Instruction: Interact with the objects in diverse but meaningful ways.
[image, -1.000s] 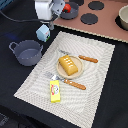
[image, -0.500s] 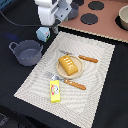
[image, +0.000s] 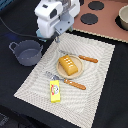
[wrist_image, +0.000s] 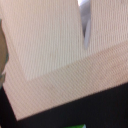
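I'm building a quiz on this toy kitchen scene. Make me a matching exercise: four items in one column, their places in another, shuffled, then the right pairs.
Items:
1. bread loaf
2. butter block
3. grey pot
4. gripper

Places:
A. on the black surface, off the placemat
B. on the round plate
C. above the placemat's far edge
D. flat on the placemat, near its front edge

Pairs: 1-B, 2-D, 3-A, 4-C
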